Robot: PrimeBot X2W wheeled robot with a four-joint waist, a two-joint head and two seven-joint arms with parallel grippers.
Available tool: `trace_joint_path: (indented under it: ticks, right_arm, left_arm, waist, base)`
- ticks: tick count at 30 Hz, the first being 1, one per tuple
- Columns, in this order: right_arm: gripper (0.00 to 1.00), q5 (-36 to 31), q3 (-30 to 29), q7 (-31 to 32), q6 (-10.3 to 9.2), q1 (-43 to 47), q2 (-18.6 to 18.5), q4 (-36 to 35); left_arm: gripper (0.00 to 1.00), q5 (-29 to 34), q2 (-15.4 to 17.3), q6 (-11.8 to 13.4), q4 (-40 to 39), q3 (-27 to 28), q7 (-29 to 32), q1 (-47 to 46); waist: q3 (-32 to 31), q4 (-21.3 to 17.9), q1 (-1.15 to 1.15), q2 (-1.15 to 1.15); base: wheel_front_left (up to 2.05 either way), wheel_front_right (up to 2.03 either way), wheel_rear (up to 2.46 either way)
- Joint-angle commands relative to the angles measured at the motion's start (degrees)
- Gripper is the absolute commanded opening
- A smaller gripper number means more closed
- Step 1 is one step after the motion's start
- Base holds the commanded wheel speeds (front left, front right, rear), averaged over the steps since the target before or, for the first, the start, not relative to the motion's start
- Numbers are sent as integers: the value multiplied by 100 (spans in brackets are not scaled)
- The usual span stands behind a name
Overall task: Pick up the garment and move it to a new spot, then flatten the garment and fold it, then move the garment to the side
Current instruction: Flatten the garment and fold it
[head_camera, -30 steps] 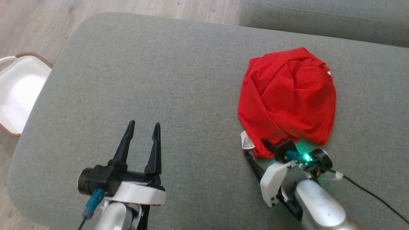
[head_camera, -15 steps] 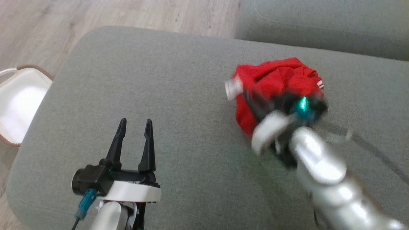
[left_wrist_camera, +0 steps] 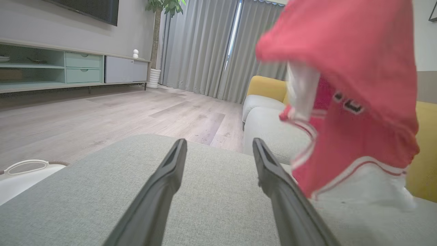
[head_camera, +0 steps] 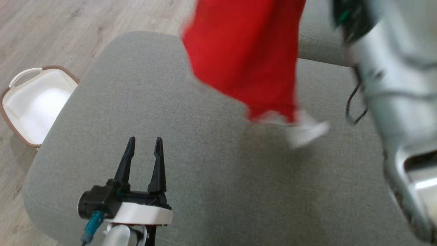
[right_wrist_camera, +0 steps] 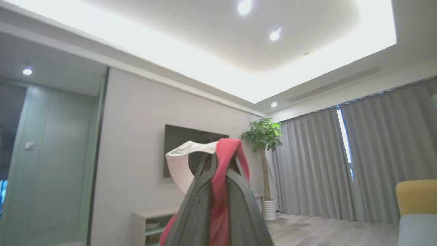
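Pinching garment (right_wrist_camera: 218,201): R fingers (right_wrist_camera: 199,213); L fingers (head_camera: 124,160) wide.

Our head cam looks steeply down from above onto the grey woven-fabric seat cushion (head_camera: 205,177). Our left wrist cam sits low, just over that cushion (left_wrist_camera: 211,205), facing level across the rm twd the grey pleated curtains (left_wrist_camera: 201,44). Both share the cushion, the white plastic basket w/ brown rim (head_camera: 41,102) & the hanging red fabric garment w/ white trim (head_camera: 245,51). Our right wrist cam tilts up at the white lit ceiling (right_wrist_camera: 273,51); it shares those curtains (right_wrist_camera: 341,160) & the green potted plant (right_wrist_camera: 263,135) w/ the left wrist cam.
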Motion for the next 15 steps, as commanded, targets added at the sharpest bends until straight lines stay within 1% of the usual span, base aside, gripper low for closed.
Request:
trace_joint_path:
  ticks: [1, 3, 5, 7, 9, 10, 12, 15]
  right_arm:
    - [0, 39, -171, -43, 37, -161, 105, -25]
    - [0, -31, -481, -53, 37, -230, 105, 98]
    - [0, -55, -755, -55, 37, -106, 34, 143]
    - [0, 23, -866, -56, 37, 205, -151, 217]
    - [0, 202, -871, 123, 37, 658, -394, 372]
    - [0, 202, -871, 123, 37, 658, -394, 372]
    - [0, 210, -812, 416, 37, 1170, -751, 634]
    - [0, -100, -702, 650, 37, 1861, -1296, 1142]
  left_arm:
    - [100, -47, -6, 28, -220, 197, -46, -140]
    - [100, -44, -6, 45, -253, 254, -46, -122]
    - [100, -44, -6, 54, -270, 299, -46, -106]
    - [100, -39, -6, 49, -271, 317, -46, -98]
    - [100, -31, -6, 45, -273, 334, -46, -114]
    - [100, -31, -6, 45, -273, 334, -46, -114]
    - [100, -33, -6, 41, -294, 343, -46, -162]
    - [100, -14, -6, 17, -288, 310, -46, -269]
  waist:
    - [20, -20, 1, 0]
    - [46, -95, 1, 0]
    - [72, -206, 1, 0]
    - [86, -334, 1, 0]
    - [130, -480, 1, 0]
    - [130, -480, 1, 0]
    - [196, -627, 1, 0]
    - [296, -795, 1, 0]
  base:
    - [0, 0, 0]
    - [0, 0, 0]
    - [0, 0, 0]
    - [0, 0, 0]
    - [0, 0, 0]
    - [0, 0, 0]
    - [0, 0, 0]
    - [0, 0, 0]
